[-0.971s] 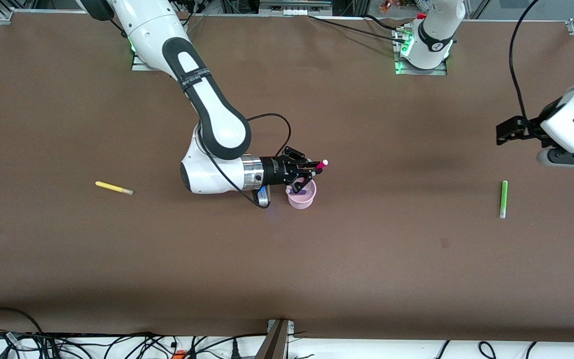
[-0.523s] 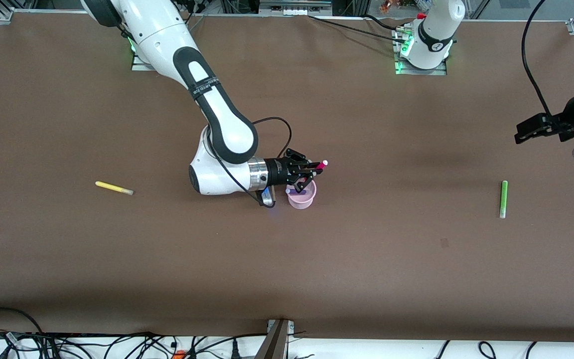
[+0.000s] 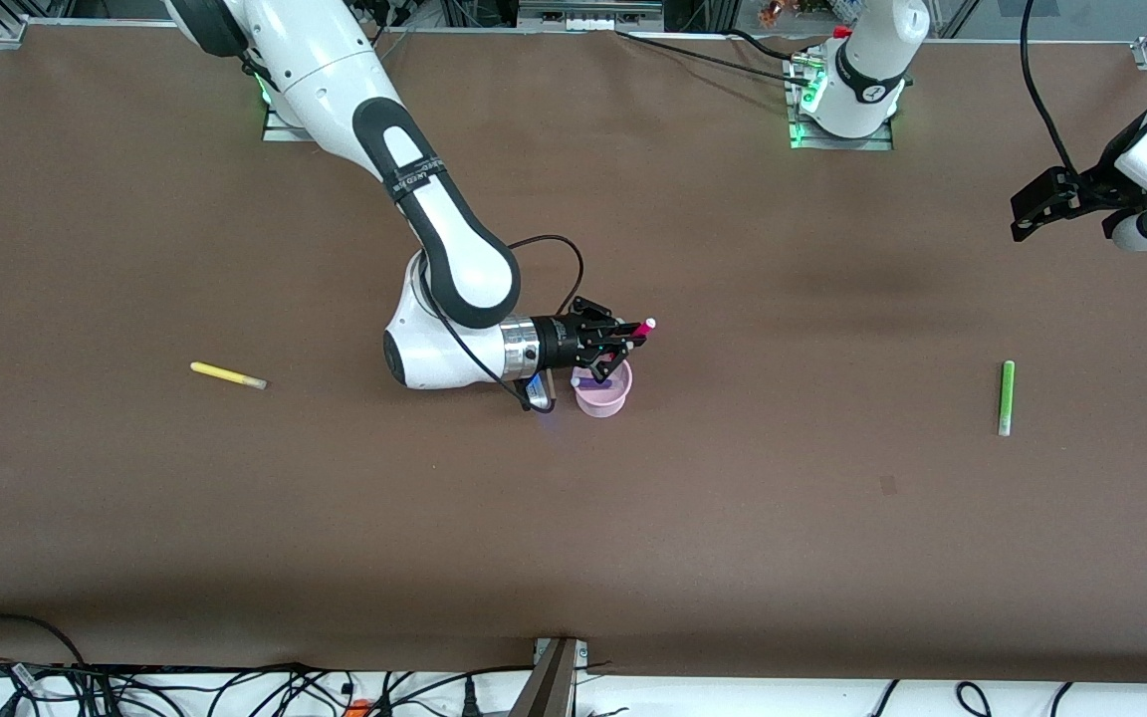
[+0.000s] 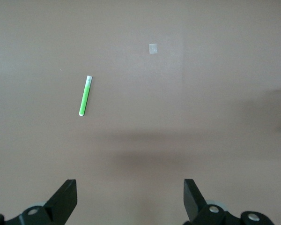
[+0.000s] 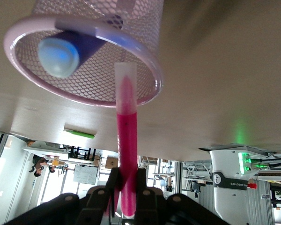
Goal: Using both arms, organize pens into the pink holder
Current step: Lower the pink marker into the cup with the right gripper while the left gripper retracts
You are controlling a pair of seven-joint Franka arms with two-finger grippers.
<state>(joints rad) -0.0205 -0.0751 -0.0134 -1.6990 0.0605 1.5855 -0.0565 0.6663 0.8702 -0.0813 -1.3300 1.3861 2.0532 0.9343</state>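
**Pink pen held over the cup, two pens loose on the table**

The pink cup (image 3: 602, 395) stands near the middle of the table (image 3: 573, 518). In my right wrist view its wall shows as fine mesh under a rolled rim (image 5: 145, 56). The purple pen (image 3: 593, 380) is in it, leaning against the rim with its pale cap up (image 5: 58, 55).

My right gripper (image 3: 626, 344) is over the cup's rim, lying nearly level, fingers closed tight on the pink pen (image 3: 641, 329). From the wrist I see that pen (image 5: 126, 154) pinched low on its barrel, its clear end reaching toward the cup's mouth. Whether the tip is inside the rim I cannot tell.

The yellow pen (image 3: 227, 375) lies flat toward the right arm's end of the table, well apart from the cup. The green pen (image 3: 1006, 397) lies flat toward the left arm's end, also well apart, white end nearer the front camera.

My left gripper (image 3: 1036, 204) hangs in the air at the left arm's end, over bare table. Its fingers (image 4: 65, 200) are spread wide with nothing between them. The green pen (image 4: 85, 95) shows in its wrist view, beside a small pale square mark (image 4: 153, 48) on the table.
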